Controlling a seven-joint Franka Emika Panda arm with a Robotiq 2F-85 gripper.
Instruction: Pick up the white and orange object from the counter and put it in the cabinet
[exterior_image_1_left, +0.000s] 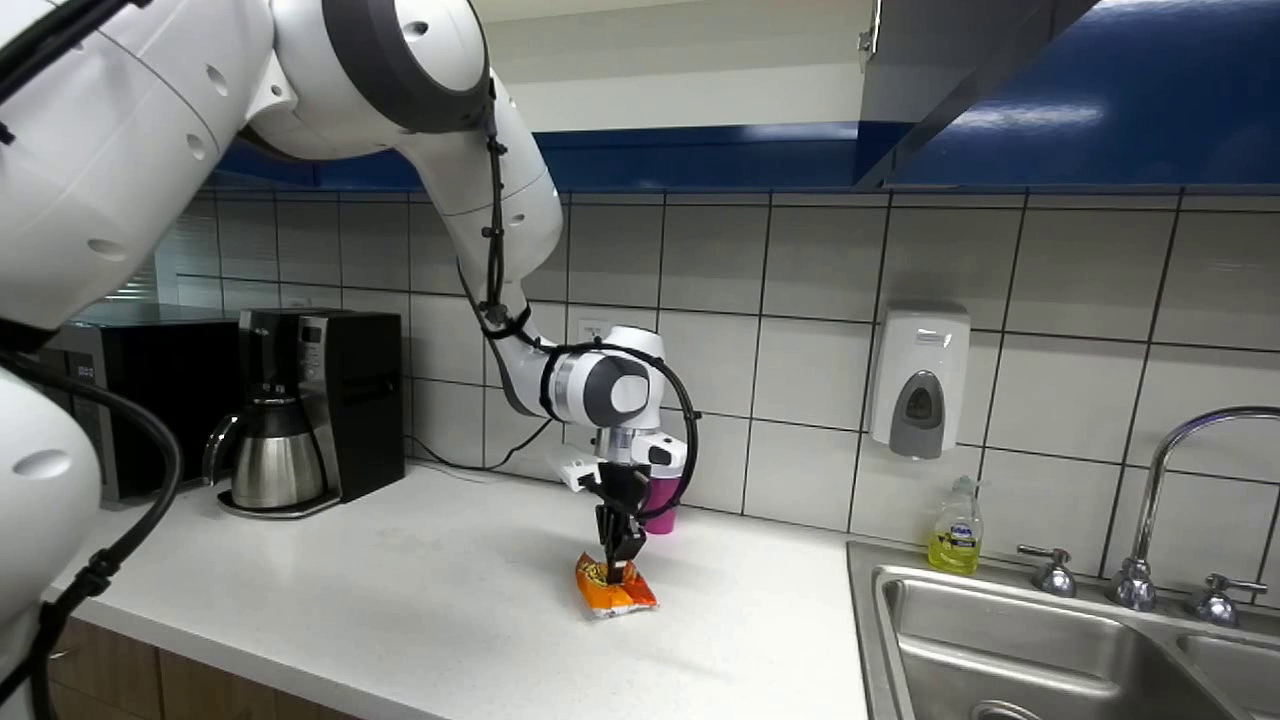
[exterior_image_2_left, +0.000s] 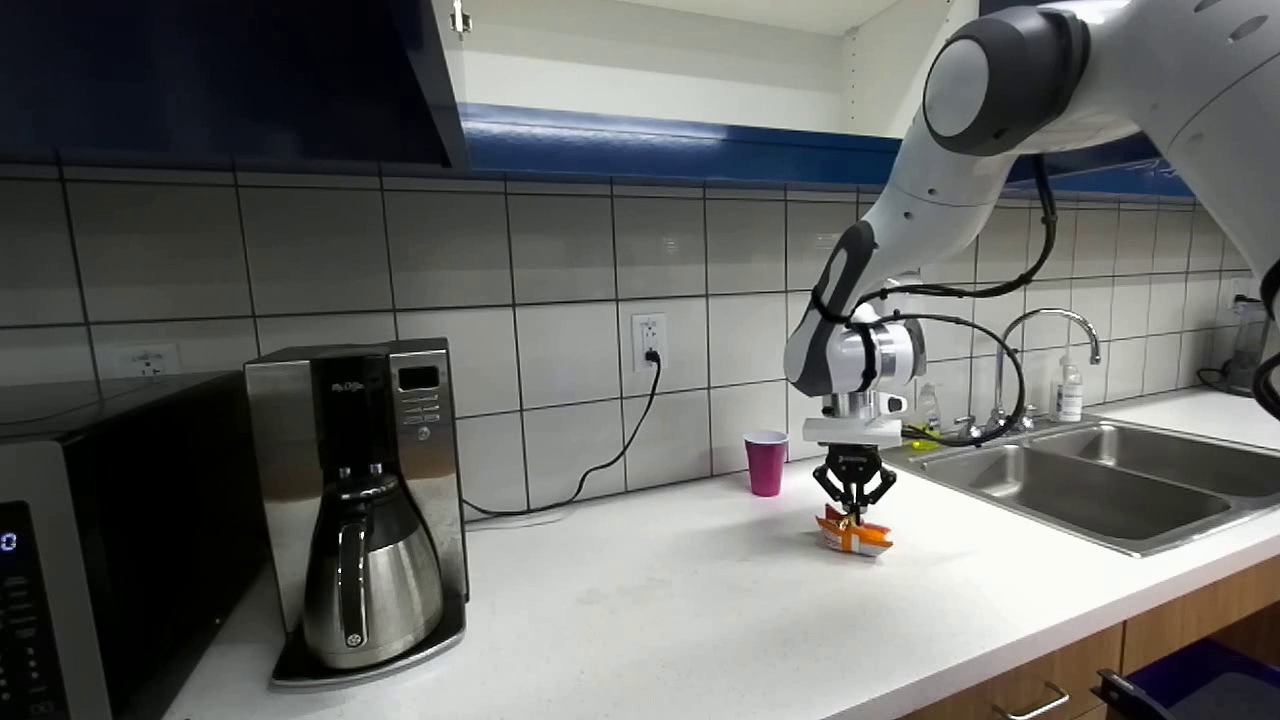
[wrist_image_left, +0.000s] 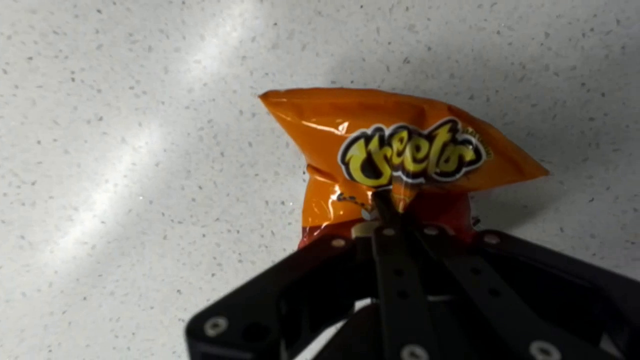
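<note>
An orange Cheetos bag lies on the white counter. It also shows in an exterior view and in the wrist view, crumpled, with a red lower part. My gripper points down at the bag, and it also shows in an exterior view. In the wrist view the fingers are together and the bag's middle is pinched between them. The fingers hide part of the bag's lower half. The open cabinet is above the counter in both exterior views, with its blue bottom edge showing.
A magenta cup stands near the tiled wall behind the gripper. A coffee maker and a microwave stand at one end. A steel sink, faucet and soap bottle are at the other. A raised cabinet door juts out overhead.
</note>
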